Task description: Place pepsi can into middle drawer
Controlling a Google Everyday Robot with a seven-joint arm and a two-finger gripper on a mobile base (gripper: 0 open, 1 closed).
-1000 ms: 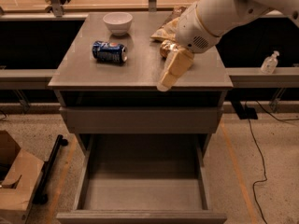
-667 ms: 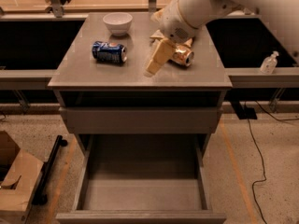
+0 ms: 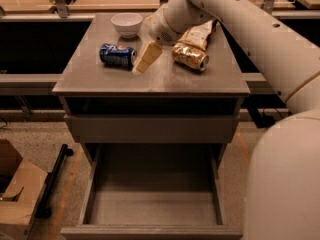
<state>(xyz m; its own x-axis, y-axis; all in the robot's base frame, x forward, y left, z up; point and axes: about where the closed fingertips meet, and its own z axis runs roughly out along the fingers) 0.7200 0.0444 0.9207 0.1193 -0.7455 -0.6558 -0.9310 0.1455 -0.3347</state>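
The pepsi can (image 3: 117,55), blue with silver ends, lies on its side on the left part of the cabinet top (image 3: 150,81). My gripper (image 3: 146,59) hangs just right of the can, its pale fingers pointing down-left, close to the can's right end. The middle drawer (image 3: 152,204) is pulled open at the bottom of the view, its flat grey floor bare. The closed grey drawer front (image 3: 150,128) sits above it.
A white bowl (image 3: 126,24) stands at the back left of the top. A gold-brown can (image 3: 190,56) lies on its side to the right, with a chip bag (image 3: 200,34) behind it. A cardboard box (image 3: 17,194) sits on the floor at left.
My arm has swung left across the cabinet top, bringing the gripper from near the gold-brown can to right beside the pepsi can. The cans have not moved.
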